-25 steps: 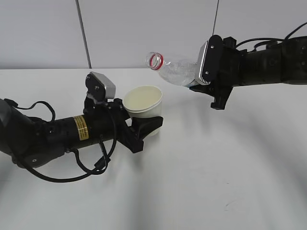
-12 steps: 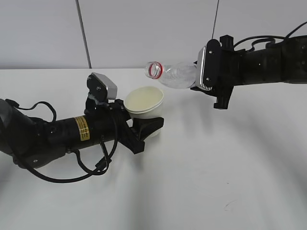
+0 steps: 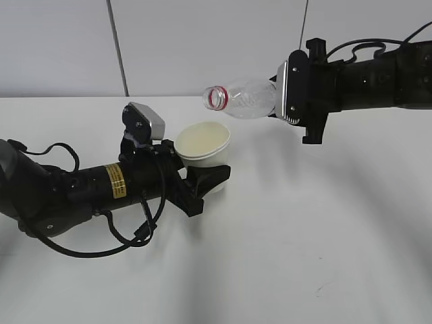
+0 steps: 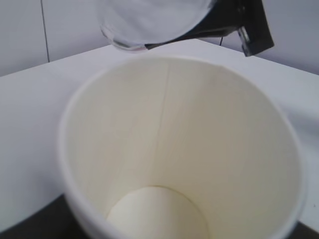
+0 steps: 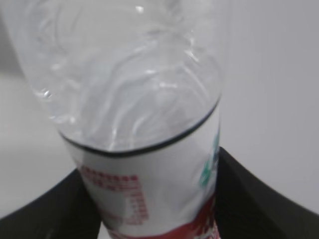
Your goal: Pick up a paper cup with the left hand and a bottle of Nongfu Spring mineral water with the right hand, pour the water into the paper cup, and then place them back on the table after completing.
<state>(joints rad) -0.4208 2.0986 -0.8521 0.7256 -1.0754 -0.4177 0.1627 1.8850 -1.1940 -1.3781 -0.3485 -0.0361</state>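
My left gripper [image 3: 202,174] is shut on a white paper cup [image 3: 202,144], holding it upright just above the table [image 3: 304,256]. In the left wrist view the cup [image 4: 184,149] fills the frame and no water shows inside it. My right gripper [image 3: 282,101] is shut on the labelled body of a clear plastic bottle [image 3: 248,100] with a red neck ring. The bottle lies almost level, its open mouth pointing left, above and just behind the cup's rim. The bottle's mouth [image 4: 149,20] shows over the cup. In the right wrist view the bottle [image 5: 144,99] sits between black fingers [image 5: 259,199]. No stream of water is visible.
The left arm with its yellow label [image 3: 115,181] lies low across the left of the table, with a black cable loop [image 3: 135,233] in front of it. The right arm [image 3: 371,81] reaches in from the right at bottle height. A grey panelled wall [image 3: 169,40] stands behind.
The right gripper has risen slightly and turned the bottle from neck-up slant to nearly level, its mouth staying above the cup. The left arm and cup have barely moved.
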